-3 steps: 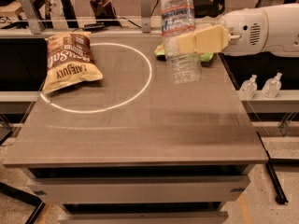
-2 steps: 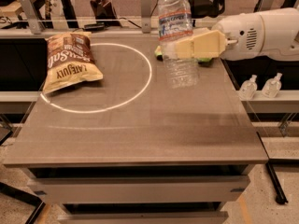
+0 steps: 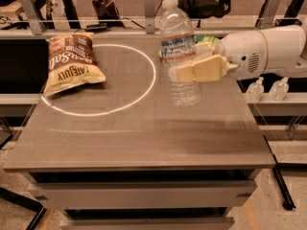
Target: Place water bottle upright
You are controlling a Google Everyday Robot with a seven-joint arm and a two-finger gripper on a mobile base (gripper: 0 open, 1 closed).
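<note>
The water bottle [image 3: 178, 42] is clear ribbed plastic with a white cap and a pale label band. It is upright, leaning slightly, right of the middle of the table [image 3: 144, 143]. Its base is still well above the tabletop. My gripper [image 3: 176, 64] comes in from the right on a white arm [image 3: 259, 51]. Its pale yellow fingers [image 3: 199, 71] straddle the bottle's middle, one in front and one behind, and are shut on it.
A brown chip bag [image 3: 72, 63] lies at the table's back left, overlapping a white ring [image 3: 152, 78] marked on the top. Two small pump-top bottles [image 3: 256, 89] stand on a lower shelf to the right. A rail with posts [image 3: 149, 6] runs behind the table.
The arm and the bottle have moved down and toward the front of the table. The chip bag has not moved.
</note>
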